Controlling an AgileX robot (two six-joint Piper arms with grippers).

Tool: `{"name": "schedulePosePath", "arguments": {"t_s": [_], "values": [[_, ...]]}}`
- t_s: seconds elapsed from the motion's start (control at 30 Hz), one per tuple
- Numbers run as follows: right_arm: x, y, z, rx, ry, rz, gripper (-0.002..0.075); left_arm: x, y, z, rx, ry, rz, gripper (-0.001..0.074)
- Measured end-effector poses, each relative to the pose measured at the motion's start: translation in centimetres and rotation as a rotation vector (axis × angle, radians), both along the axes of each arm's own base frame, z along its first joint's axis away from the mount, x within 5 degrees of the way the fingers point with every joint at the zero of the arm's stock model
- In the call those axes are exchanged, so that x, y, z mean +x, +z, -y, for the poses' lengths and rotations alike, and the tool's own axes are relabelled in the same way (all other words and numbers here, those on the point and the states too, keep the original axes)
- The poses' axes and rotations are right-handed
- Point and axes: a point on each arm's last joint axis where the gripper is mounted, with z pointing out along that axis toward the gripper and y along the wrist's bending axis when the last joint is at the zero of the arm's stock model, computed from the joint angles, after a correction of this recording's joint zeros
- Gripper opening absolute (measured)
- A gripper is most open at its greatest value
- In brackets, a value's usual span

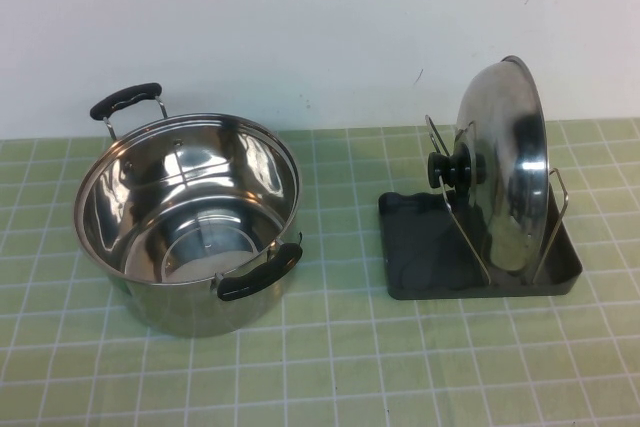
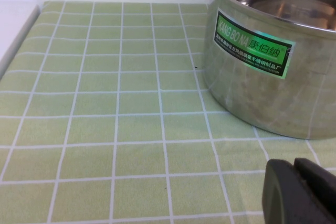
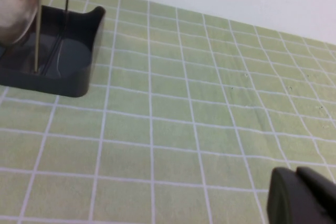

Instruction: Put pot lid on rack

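Steel pot (image 1: 188,222), open and empty, standing upright on the left part of the worktop (image 1: 400,367). Two black handles: one (image 1: 126,101) at the far rim, one (image 1: 260,272) at the near rim. A green label (image 2: 253,51) with white lettering is stuck to its outer wall. Worktop covered by a light green cloth with a white grid. Plain white wall (image 1: 320,27) behind.

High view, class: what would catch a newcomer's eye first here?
The pot lid stands on edge between the wire loops of the rack at right, knob toward the pot, which sits open at left. Neither arm shows there; the left gripper hovers near the pot, the right gripper above the mat beside the rack, both apparently shut.
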Motion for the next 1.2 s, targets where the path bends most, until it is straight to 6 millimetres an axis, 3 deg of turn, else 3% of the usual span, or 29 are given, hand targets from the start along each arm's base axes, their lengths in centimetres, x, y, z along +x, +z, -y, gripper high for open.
{"name": "schedulePosePath", "arguments": {"t_s": [0.77,1.2], "values": [[-0.04,-0.01,0.23,0.099,-0.064,0.011,-0.0001,0.00,0.00,0.00,-0.009,0.003,0.000,-0.0001],[-0.01,-0.01,-0.34,0.125,0.037,0.002,-0.0001,0.00,0.00,0.00,-0.014,0.004,-0.001,-0.0001]]}}
